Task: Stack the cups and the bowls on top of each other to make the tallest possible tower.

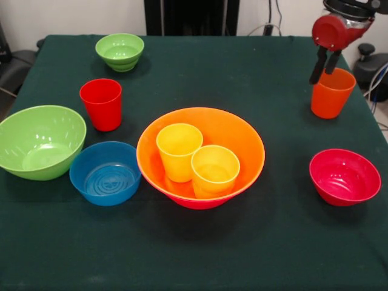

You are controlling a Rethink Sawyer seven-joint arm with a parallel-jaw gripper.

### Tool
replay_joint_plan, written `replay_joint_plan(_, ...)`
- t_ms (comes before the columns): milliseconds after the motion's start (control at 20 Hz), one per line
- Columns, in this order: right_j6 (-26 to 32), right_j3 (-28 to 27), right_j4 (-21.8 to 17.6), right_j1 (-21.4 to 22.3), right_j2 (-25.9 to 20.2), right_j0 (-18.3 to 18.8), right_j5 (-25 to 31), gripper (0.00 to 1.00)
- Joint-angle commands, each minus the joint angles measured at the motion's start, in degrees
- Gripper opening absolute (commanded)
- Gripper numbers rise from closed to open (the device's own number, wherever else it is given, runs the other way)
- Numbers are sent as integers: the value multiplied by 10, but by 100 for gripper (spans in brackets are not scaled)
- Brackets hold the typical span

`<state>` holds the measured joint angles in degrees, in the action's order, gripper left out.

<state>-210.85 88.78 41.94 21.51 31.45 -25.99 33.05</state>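
Observation:
A large orange bowl [242, 136] sits mid-table, nested in a pink bowl [200, 204] that shows only as a strip beneath it. Two yellow cups [179, 151] [214, 170] stand upright inside the orange bowl. An orange cup [330, 97] stands upright at the far right. My gripper [322, 77] hangs at this cup's left rim with its two fingers slightly apart; I cannot tell whether they touch it. A red cup [101, 104] stands at the left. A small red bowl [344, 177], a small blue bowl [106, 174], a medium-large green bowl [39, 142] and a small green bowl [120, 51] sit separately.
The table wears a dark green cloth [242, 66]. The robot's black pedestal [191, 17] stands behind its far edge. Cables and dark gear lie off the table's right side.

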Motion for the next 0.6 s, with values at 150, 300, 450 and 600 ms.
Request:
replay_joint_plan(150, -117, -51, 12, -42, -32, 21, 66, 100)
replay_joint_plan(300, -114, -56, 11, -51, -31, 16, 63, 100)
replay_joint_plan(450, -126, -72, 13, -64, -27, 8, 69, 100)
replay_joint_plan(600, -139, -92, 14, -71, -22, 1, 84, 100)
